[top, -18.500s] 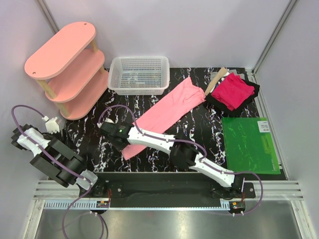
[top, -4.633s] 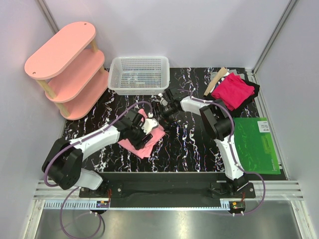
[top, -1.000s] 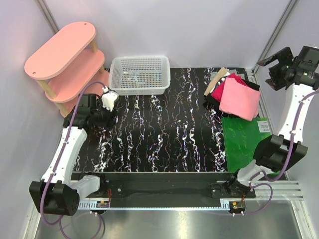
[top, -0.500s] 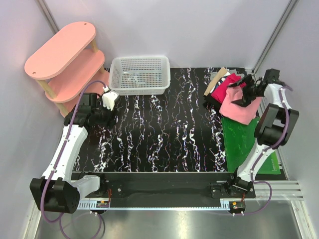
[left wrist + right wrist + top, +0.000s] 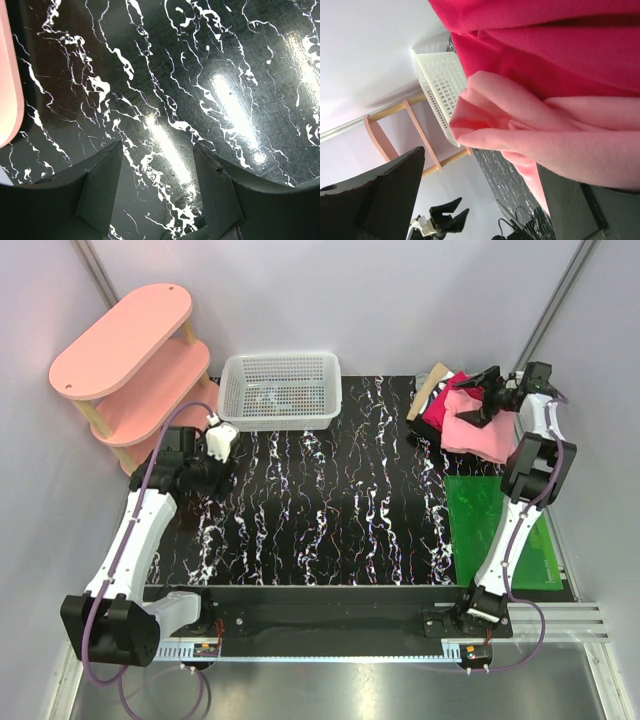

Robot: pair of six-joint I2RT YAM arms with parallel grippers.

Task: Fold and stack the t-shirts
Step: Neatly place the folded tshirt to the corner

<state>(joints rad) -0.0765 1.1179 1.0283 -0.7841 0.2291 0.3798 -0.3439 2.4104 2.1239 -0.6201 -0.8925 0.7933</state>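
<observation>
Left arm: rose along the left edge of the overhead frame from its base at lower left.
Left end effector (image 5: 157, 150): hung at centre left, over bare desk (image 5: 330, 510); its fingers stood apart with nothing between them but the marbled black surface.
Green mat (image 5: 497, 535): lay flat at lower right, on the desk's right side.
Right arm: reached from its base at lower right straight up the frame, over the mat.
Salmon-pink t-shirt (image 5: 478, 432): lay folded at upper right, on top of the magenta t-shirt, its near edge just short of the mat's far edge.
Magenta t-shirt (image 5: 437, 412): lay beneath the salmon-pink one, showing along the pile's left side.
Right end effector (image 5: 480, 158): sat at the far edge of the pile; its fingers stood wide apart, and a folded edge of the salmon-pink t-shirt lay at the right finger in the wrist view, not clamped.
Tan strip (image 5: 424, 392): lay slanted just left of the pile.
Mesh basket (image 5: 281, 357): stood white at upper centre, at the desk's far edge.
Shelf unit (image 5: 125, 340): stood pale pink with three oval tiers at upper left, beside the basket.
</observation>
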